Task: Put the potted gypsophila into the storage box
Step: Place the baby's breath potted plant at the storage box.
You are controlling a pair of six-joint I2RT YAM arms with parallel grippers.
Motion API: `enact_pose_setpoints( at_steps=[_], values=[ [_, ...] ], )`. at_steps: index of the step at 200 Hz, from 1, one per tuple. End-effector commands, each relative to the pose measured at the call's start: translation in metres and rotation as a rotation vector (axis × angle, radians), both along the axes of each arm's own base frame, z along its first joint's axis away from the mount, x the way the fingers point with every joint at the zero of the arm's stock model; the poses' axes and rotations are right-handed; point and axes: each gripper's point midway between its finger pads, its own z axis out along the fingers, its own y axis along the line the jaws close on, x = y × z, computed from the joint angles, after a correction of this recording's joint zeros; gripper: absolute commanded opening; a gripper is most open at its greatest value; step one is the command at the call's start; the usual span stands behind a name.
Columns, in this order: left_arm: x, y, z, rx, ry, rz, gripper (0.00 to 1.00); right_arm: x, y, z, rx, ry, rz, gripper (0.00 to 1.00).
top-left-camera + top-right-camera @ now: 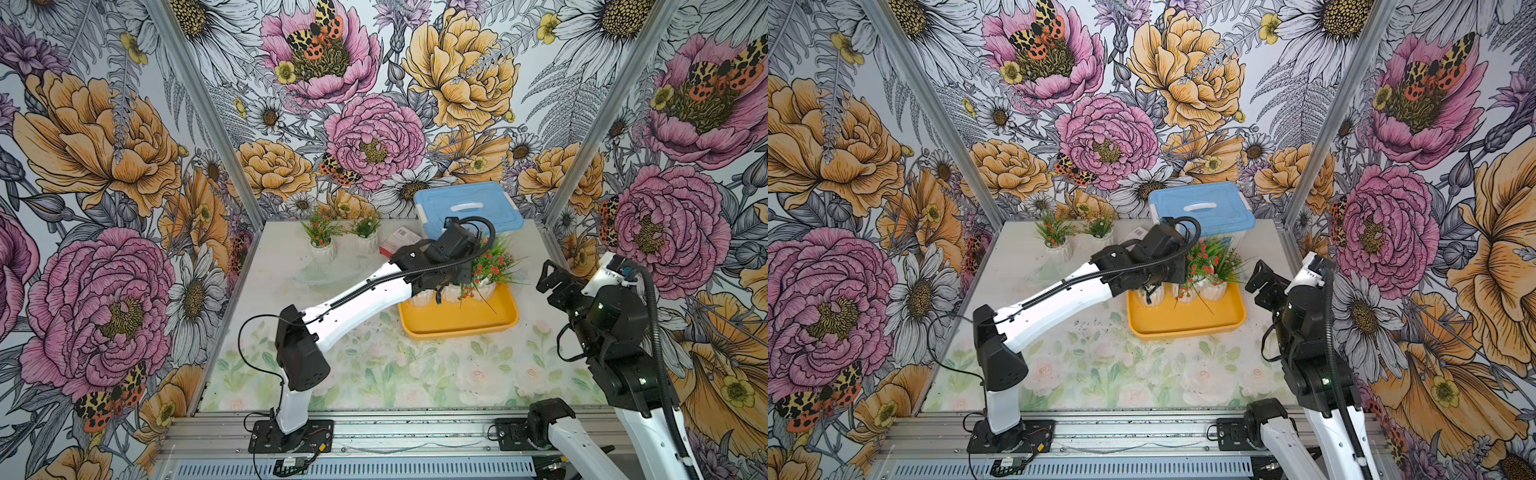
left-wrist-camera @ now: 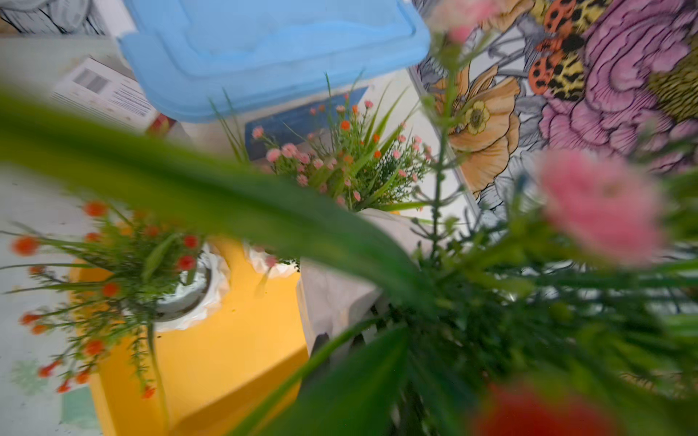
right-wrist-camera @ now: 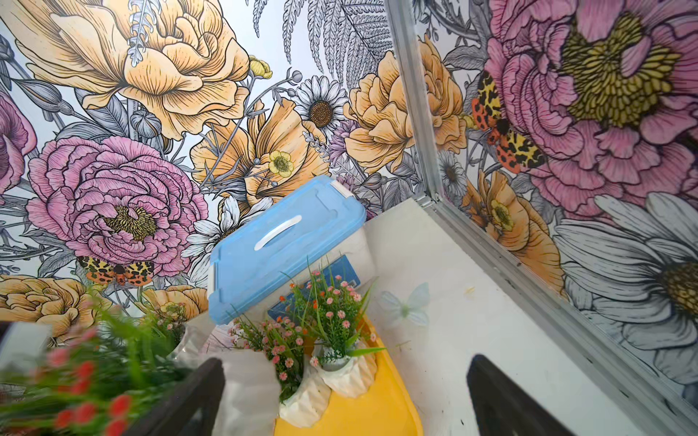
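Both top views: yellow tray point(image 1: 457, 322) sits right of centre on bench point(image 1: 374, 374), long axis running left-right. At least four flower pots point(image 1: 1212, 291) are in or over it, sprigs pointing up; two more pots point(image 1: 322, 251) upright at rear left. Clenched left fingers point(image 1: 1149, 289) buried in sprigs of a pot right of the leftmost tray pot point(image 1: 1154, 300), grip unclear. Spread right fingers point(image 3: 196, 396) empty, beside tray.
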Motion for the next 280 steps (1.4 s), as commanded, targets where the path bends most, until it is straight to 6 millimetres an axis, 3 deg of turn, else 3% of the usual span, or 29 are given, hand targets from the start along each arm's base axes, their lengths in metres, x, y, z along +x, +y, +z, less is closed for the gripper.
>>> enact_pose_setpoints(
  at_steps=[1,40,92,185,222,251,280],
  values=[
    [0.001,-0.024,0.013,-0.082,-0.028,0.011,0.00,-0.023,-0.009,-0.013,0.000,0.037,-0.032,1.00],
    [0.000,-0.047,-0.026,-0.056,0.013,-0.005,0.00,-0.052,-0.018,-0.011,-0.010,0.022,-0.057,1.00],
    [0.010,-0.068,-0.062,-0.031,0.019,-0.011,0.00,-0.074,-0.025,-0.013,-0.016,0.032,-0.073,0.99],
    [0.013,-0.104,-0.119,-0.081,0.178,-0.045,0.00,-0.082,-0.029,-0.018,-0.023,0.052,-0.089,0.99],
    [0.015,-0.108,-0.115,-0.105,0.188,-0.050,0.00,-0.078,-0.028,-0.022,-0.019,0.071,-0.088,1.00],
    [0.018,-0.099,-0.106,-0.114,0.187,-0.038,0.29,-0.073,-0.027,-0.025,-0.011,0.092,-0.092,1.00],
    [0.021,-0.088,-0.090,-0.137,0.191,-0.022,0.35,-0.067,-0.029,-0.026,-0.037,0.121,-0.107,1.00]
  ],
)
